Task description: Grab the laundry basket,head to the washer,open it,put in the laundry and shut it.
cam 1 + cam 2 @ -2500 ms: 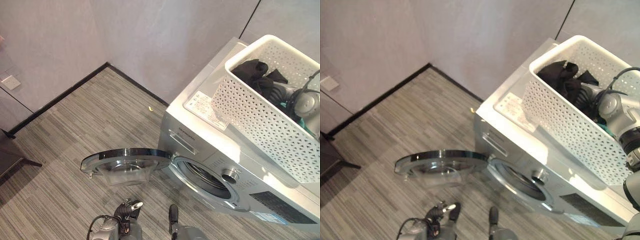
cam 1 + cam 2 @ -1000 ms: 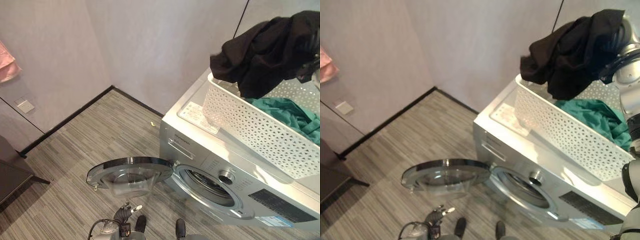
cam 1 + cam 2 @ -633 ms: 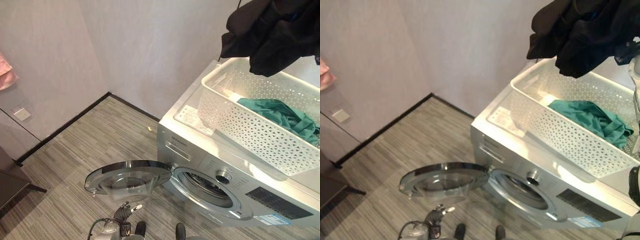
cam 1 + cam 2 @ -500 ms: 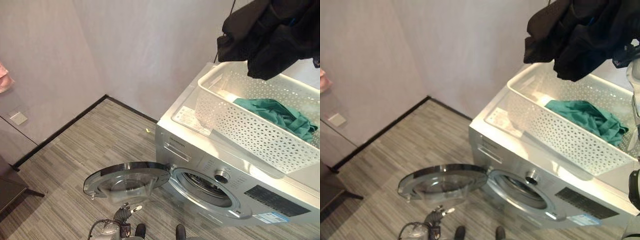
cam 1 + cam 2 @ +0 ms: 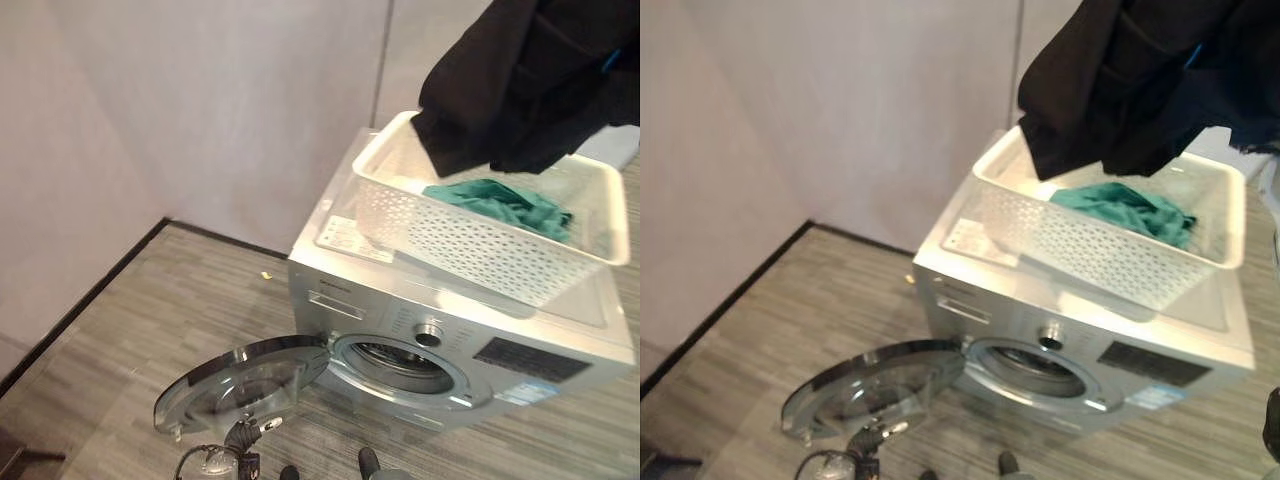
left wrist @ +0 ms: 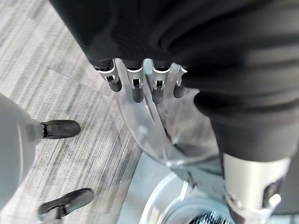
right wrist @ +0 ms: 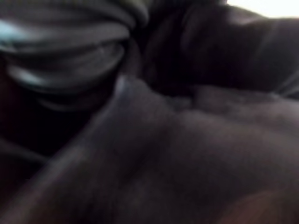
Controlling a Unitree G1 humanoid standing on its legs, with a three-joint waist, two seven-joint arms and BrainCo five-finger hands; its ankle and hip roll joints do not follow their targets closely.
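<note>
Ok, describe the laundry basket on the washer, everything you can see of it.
The laundry basket is white, looks like plastic, rectangular, with perforated lattice walls and a smooth rolled rim. It sits upright on the silver washer's top, skewed to the washer's edges. A teal garment lies crumpled inside. A black garment hangs above it, hiding part of the far rim; whether the cloth touches the basket is unclear.

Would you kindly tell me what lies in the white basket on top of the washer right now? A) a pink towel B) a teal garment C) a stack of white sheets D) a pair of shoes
B: a teal garment lies in the white basket on the washer, while the black garment hangs above it.
</note>
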